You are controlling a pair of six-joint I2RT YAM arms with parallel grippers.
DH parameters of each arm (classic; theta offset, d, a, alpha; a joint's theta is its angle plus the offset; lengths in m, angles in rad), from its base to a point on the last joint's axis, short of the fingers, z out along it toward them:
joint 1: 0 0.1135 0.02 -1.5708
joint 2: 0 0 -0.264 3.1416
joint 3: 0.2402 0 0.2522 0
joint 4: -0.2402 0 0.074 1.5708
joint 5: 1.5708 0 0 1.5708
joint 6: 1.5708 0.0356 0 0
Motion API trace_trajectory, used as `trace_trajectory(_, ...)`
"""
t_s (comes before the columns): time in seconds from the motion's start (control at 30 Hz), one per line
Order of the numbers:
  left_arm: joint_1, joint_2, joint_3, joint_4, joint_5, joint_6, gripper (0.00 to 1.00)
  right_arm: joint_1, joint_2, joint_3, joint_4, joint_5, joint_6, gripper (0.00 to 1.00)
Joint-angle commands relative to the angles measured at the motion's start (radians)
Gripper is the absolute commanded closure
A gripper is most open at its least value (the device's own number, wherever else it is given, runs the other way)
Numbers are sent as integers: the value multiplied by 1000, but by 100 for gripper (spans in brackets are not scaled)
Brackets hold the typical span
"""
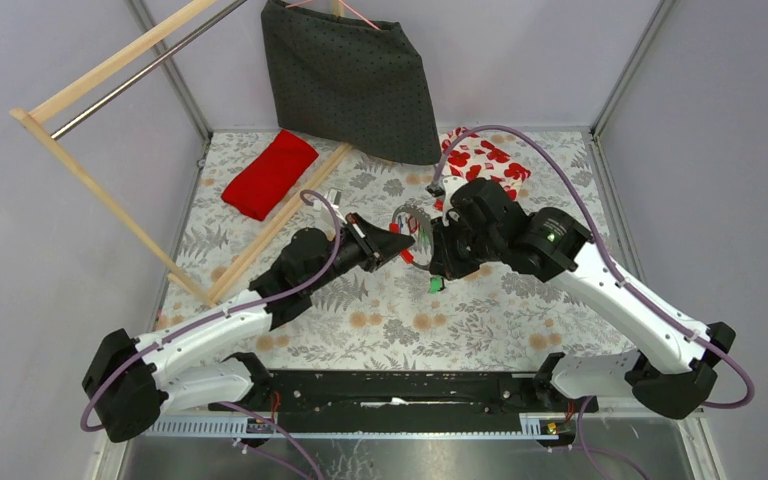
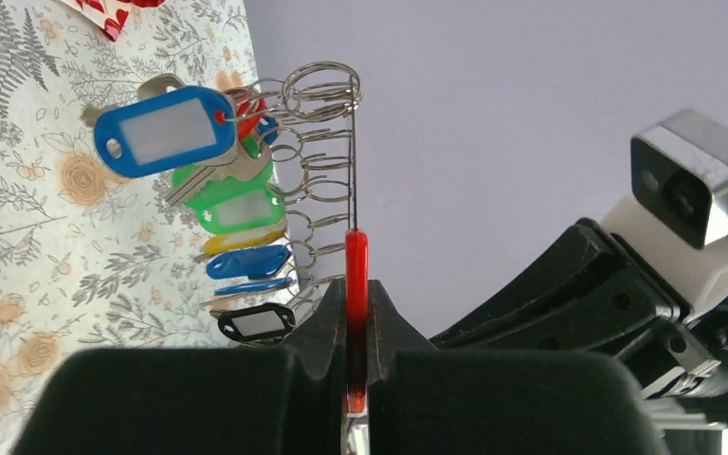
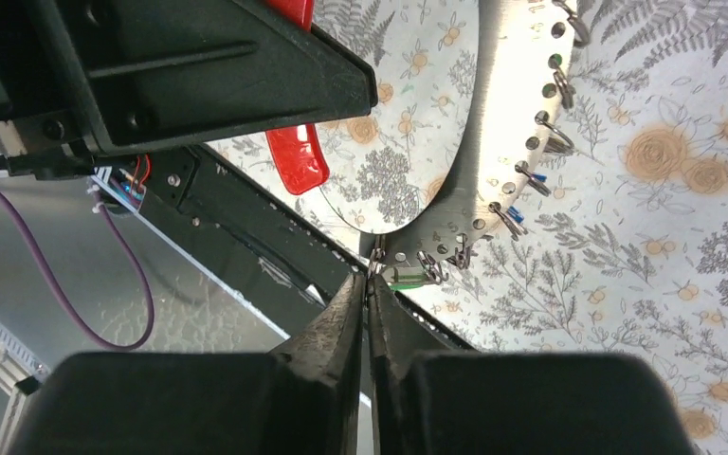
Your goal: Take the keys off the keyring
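Note:
The keyring (image 2: 353, 204) is held upright and edge-on above the table, and my left gripper (image 2: 356, 313) is shut on its red section (image 2: 356, 270). Several keys with blue (image 2: 166, 131), green (image 2: 237, 209), yellow and black heads hang from small split rings along its rim. In the right wrist view the keyring (image 3: 493, 142) is a flat silvery band pierced with holes. My right gripper (image 3: 372, 277) has its jaws almost together, pinching a small split ring at the rim, beside a green key (image 3: 403, 277). From above, the green key (image 1: 436, 284) dangles under the right gripper (image 1: 438, 266).
A folded red cloth (image 1: 270, 172) lies at the back left beside a wooden rack (image 1: 110, 190). A dark dotted garment (image 1: 350, 80) hangs at the back. A red-and-white patterned cloth (image 1: 485, 158) lies behind the right arm. The table has a floral cover (image 1: 380, 310).

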Motion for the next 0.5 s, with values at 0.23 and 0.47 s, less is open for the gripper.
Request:
trace_trajectory(0.23,-5,-12,-4,200,-72,-302,100,2,-133,-63,257,90,39,85)
trace_trajectory(0.47,-5,-7,51,174,-96,-333,100,2,-174,-70,314,120,35,76)
